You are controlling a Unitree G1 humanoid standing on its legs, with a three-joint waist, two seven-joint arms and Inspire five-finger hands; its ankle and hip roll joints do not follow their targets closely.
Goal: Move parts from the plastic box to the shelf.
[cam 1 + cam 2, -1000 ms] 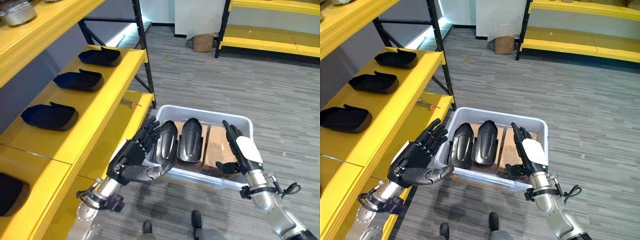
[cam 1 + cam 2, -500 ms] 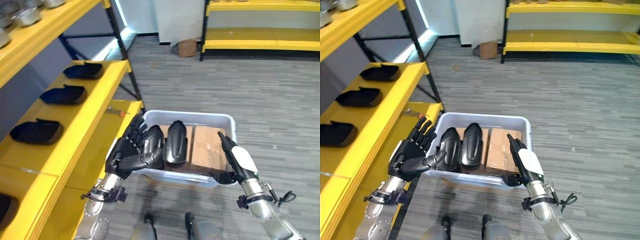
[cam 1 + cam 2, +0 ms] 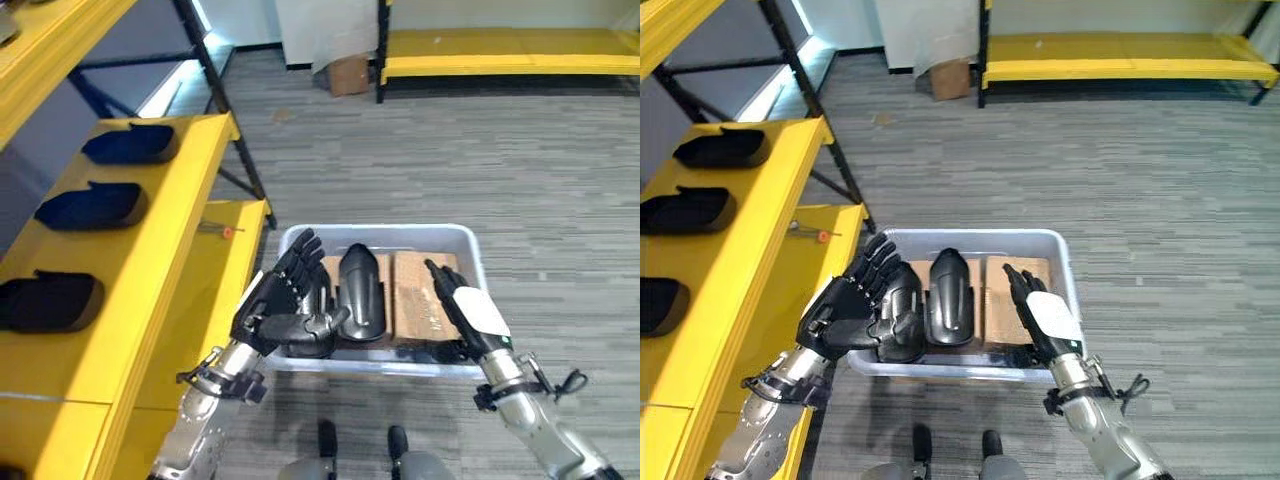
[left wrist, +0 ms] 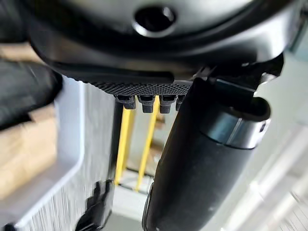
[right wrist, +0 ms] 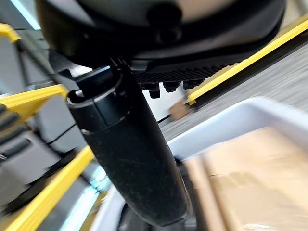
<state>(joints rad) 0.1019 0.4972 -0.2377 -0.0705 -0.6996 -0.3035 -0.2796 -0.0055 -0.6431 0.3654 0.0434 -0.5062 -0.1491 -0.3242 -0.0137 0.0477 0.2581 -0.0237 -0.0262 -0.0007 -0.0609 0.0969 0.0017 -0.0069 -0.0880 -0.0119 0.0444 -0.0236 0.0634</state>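
- I have the plastic box (image 3: 470, 262) on the floor directly ahead, with the yellow shelf (image 3: 190, 190) along its left side.
- Box contents, by my count: two black parts and two cardboard blocks (image 3: 418, 305). The centre part (image 3: 361, 292) lies in full view; the left part (image 3: 902, 305) lies under my left hand (image 3: 283, 305). One cardboard block fills the right portion of the box.
- Shelf contents, by my count: four black parts (image 3: 95, 205) in a row from near to far on the middle tier, well apart from each other. A small red-tipped item (image 3: 227, 231) lies on the lower tier, just left of the box.
- Left hand state: fingers spread and nearly straight over the left part, thumb angled toward the centre part. I cannot tell whether the palm touches the part. Nothing is clamped.
- Right hand (image 3: 462, 312) state: fingers straight and together, laid along the cardboard at the right near corner of the box. It grips nothing.
- Key relation: both parts in the box lie with their long axis running near to far, parallel to my left-hand fingers. The left part sits directly beneath that hand, on the shelf side of the box.
- Judgement: the left hand is the nearer hand to both the part and the shelf, so I would use it. The fingers must curl across the part's narrow width, not along its length.
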